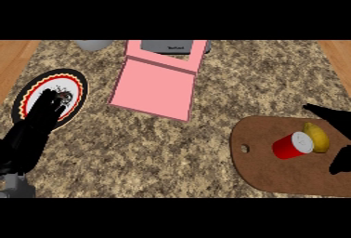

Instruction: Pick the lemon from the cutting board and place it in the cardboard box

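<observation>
Two things sit on the cutting board (pixel 274 174): the lemon (pixel 317 137) and a red can (pixel 293 145), touching. Right hand (pixel 337 139) flanks the lemon, apparently open. Left hand (pixel 42 111), fingers straight, rests far left of the board over a plate (pixel 75 88).

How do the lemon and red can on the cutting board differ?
The lemon is yellow and oval; the red can is cylindrical with a white end. The lemon sits nearer the right hand; the can is nearer the board's middle. Both rest side by side on the cutting board.
</observation>
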Available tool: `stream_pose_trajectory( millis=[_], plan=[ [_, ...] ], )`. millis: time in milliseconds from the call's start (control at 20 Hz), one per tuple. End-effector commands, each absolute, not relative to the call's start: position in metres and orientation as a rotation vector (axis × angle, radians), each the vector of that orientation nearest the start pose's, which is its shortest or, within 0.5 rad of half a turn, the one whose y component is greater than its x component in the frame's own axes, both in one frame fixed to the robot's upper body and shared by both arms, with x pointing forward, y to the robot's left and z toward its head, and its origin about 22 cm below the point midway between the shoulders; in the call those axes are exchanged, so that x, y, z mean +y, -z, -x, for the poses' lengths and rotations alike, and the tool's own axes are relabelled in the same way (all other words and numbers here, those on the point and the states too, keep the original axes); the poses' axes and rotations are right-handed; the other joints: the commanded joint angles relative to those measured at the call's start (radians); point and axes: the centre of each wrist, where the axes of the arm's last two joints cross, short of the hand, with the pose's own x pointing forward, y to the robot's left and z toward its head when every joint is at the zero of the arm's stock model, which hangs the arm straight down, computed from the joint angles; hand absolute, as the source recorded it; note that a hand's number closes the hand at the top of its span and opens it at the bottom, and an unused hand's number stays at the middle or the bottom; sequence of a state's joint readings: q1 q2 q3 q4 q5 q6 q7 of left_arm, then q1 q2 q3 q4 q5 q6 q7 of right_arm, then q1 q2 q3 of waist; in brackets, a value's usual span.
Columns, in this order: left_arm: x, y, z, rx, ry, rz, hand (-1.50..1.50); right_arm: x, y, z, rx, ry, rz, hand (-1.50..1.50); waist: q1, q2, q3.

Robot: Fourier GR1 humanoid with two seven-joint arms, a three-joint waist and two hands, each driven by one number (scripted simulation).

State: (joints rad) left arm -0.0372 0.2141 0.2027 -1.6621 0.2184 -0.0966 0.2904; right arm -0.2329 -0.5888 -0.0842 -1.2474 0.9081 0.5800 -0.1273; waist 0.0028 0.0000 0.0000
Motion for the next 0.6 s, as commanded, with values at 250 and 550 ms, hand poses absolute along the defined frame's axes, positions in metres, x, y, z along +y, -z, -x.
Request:
stream_pose_trajectory(
  millis=[250, 550],
  plan=[
    [0.307, -0.054, -0.254, -1.440, -0.051, -0.058, 0.00, -0.378, -0.069, -0.299, -0.843, -1.304, 0.664, -1.50, -0.003, 0.000, 0.000],
    [0.335, -0.045, -0.241, -1.440, -0.052, -0.070, 0.00, -0.378, -0.034, -0.291, -0.840, -1.330, 0.667, -1.50, -0.003, -0.001, 0.000]
  ],
)
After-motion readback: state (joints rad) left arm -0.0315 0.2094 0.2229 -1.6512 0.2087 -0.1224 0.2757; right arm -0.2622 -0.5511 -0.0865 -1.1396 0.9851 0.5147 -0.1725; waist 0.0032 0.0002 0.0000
